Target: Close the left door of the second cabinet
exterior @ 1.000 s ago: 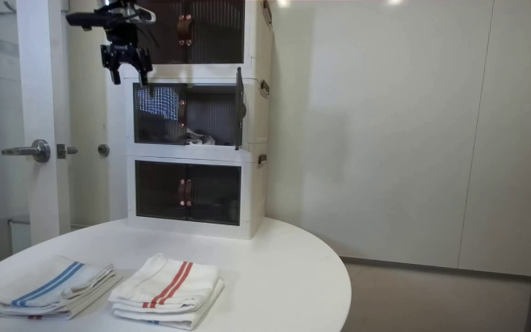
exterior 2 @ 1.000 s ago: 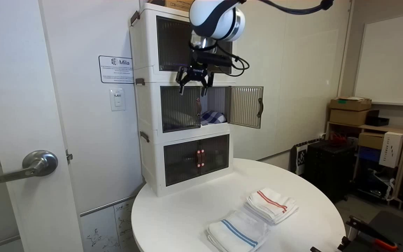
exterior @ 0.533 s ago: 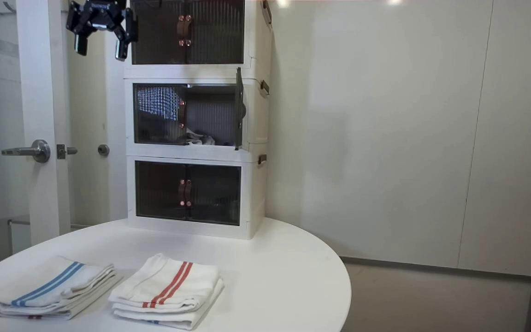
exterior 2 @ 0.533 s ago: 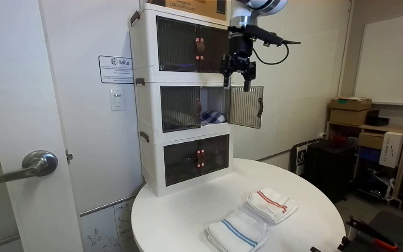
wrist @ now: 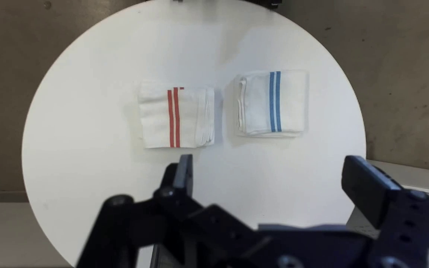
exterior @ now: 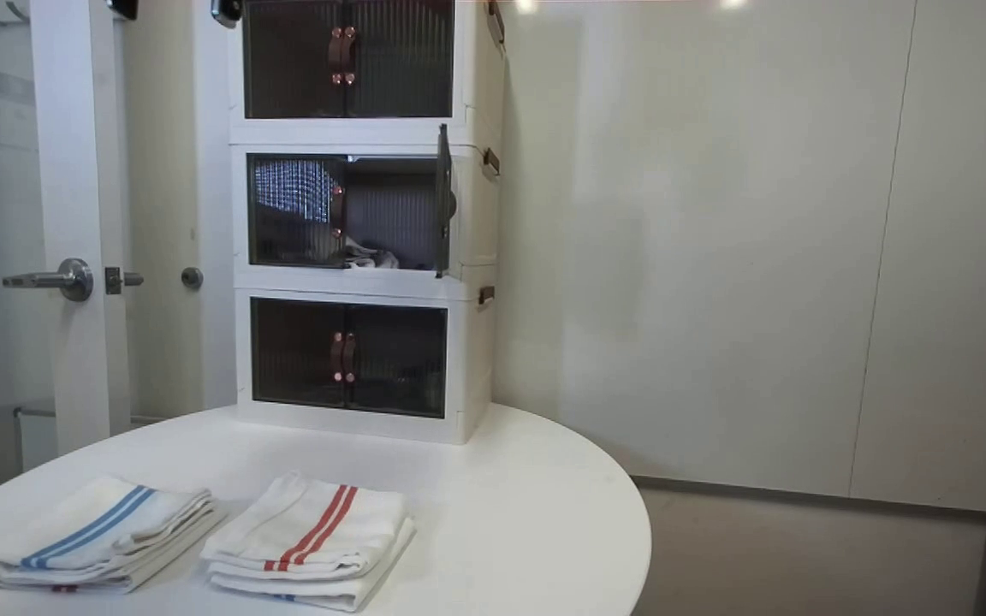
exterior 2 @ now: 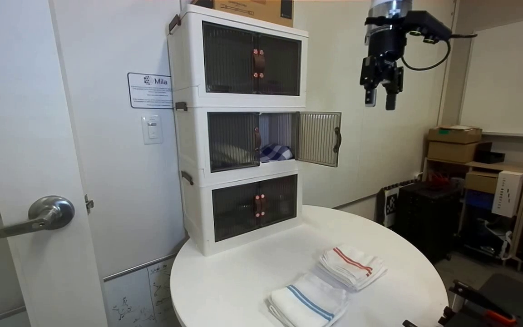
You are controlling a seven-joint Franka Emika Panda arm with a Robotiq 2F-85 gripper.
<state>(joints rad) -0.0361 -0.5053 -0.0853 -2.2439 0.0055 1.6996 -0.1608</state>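
Black gripper (exterior 2: 380,101) points straight down above the round white table (exterior 2: 243,284), jaws spread wide.

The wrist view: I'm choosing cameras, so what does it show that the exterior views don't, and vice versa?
Wrist view only: the rim of the table up-right of the blue-striped cloths, cropped in both exterior views.
Exterior views only: lever handle and, recognisably, the second cabinet, its left door seemingly shut, right door open.
Shared: table, these and the red-striped cloths, parts of the open pincer.
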